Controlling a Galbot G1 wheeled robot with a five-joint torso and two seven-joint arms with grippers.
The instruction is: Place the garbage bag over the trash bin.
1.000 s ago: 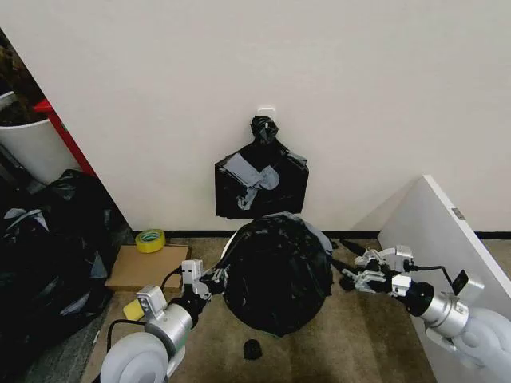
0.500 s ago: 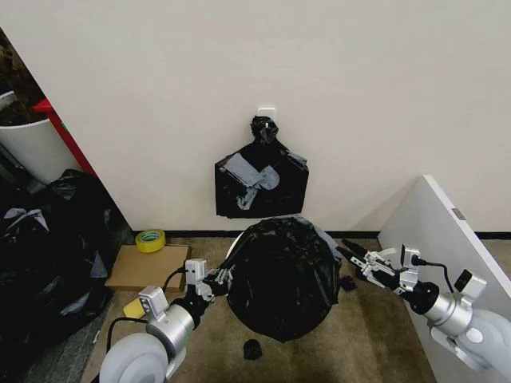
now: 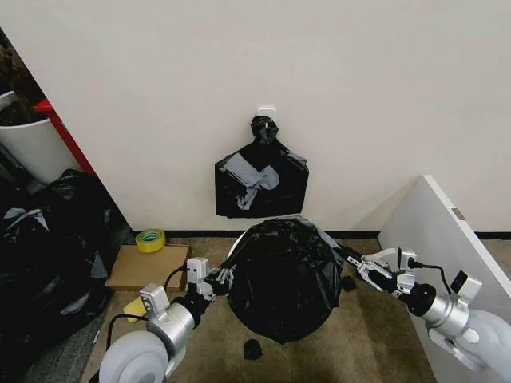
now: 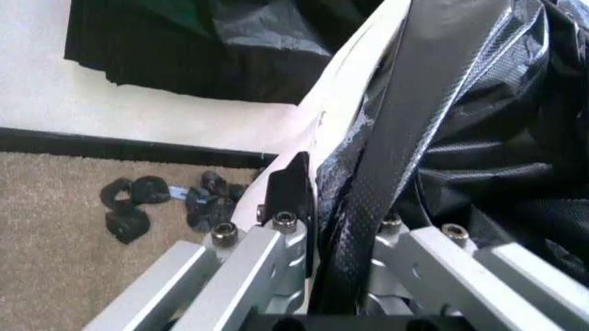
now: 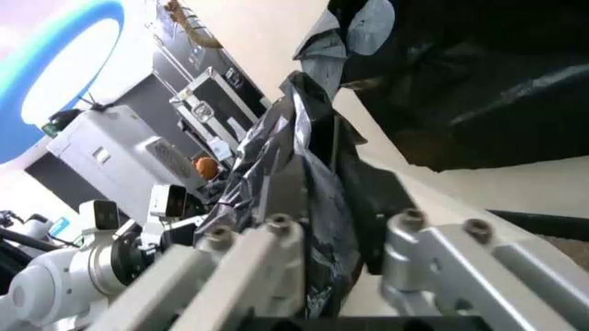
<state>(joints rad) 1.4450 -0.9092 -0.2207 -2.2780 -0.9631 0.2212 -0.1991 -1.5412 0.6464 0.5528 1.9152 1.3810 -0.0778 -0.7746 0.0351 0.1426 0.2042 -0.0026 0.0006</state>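
Note:
The glossy black garbage bag (image 3: pixel 279 279) is draped over the trash bin (image 3: pixel 235 247), of which a pale sliver of rim shows at the left. My left gripper (image 3: pixel 218 276) is at the bag's left side. In the left wrist view it (image 4: pixel 341 207) is shut on a fold of the bag (image 4: pixel 460 138), next to the bin's white wall (image 4: pixel 354 89). My right gripper (image 3: pixel 350 258) is at the bag's right edge. The right wrist view has it (image 5: pixel 322 183) shut on crumpled bag plastic (image 5: pixel 318 207).
A square black bundle of bags (image 3: pixel 261 182) hangs on the wall behind. Bulging black sacks (image 3: pixel 48 247) and a white cylinder (image 3: pixel 28 144) fill the left. A yellow tape roll (image 3: pixel 149 239) and cardboard (image 3: pixel 144 270) lie left; a white panel (image 3: pixel 447 247) leans right.
My right gripper closed on the bag's right edge, and the bag spread a little wider on that side. The left gripper has barely moved.

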